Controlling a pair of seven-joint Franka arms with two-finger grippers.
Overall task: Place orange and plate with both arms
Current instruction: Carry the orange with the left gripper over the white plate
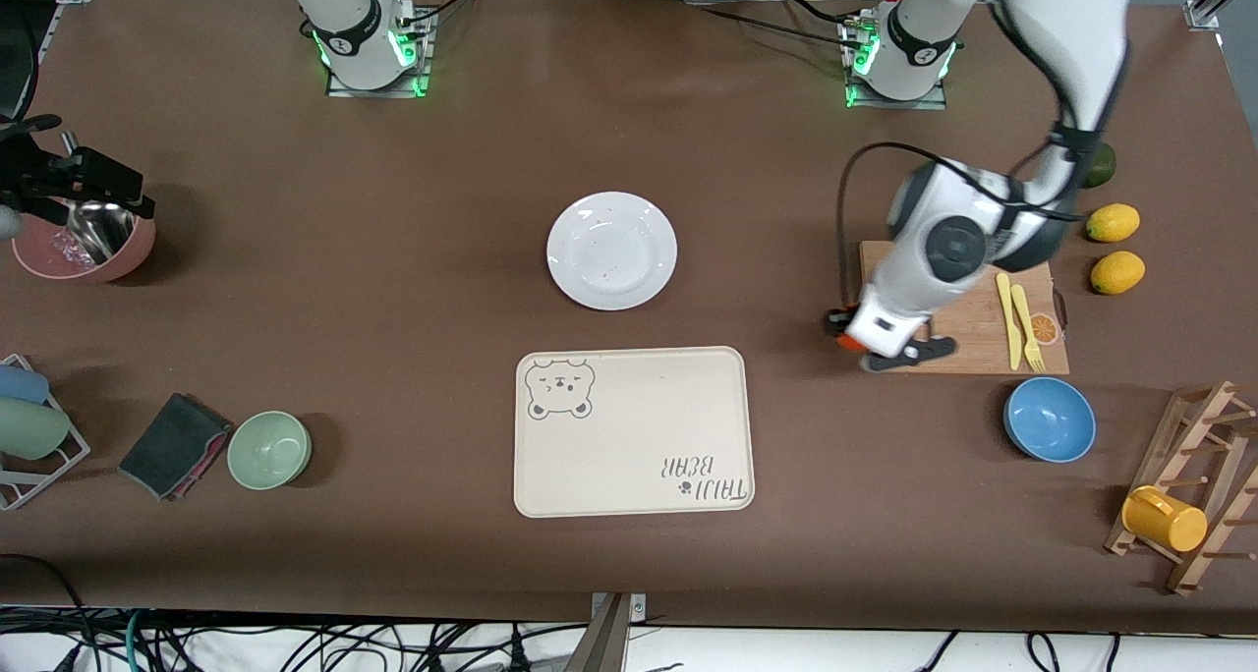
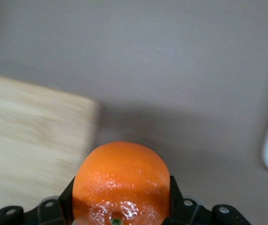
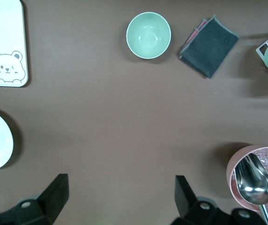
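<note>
**Presently held: one orange, plate unclaimed**

Nearest the front camera lies the cream bear-print tray [image 1: 634, 431], bare. Next, my left gripper [image 1: 853, 338] is clamped on the orange [image 2: 121, 180], up over the edge of the wooden cutting board [image 1: 968, 320] toward the tray's side. Farther back, the white plate [image 1: 611, 251] rests mid-table, just beside the tray. My right gripper [image 3: 120, 197] waits over the pink bowl [image 1: 84, 240] at its own end of the table, fingers spread wide.
</note>
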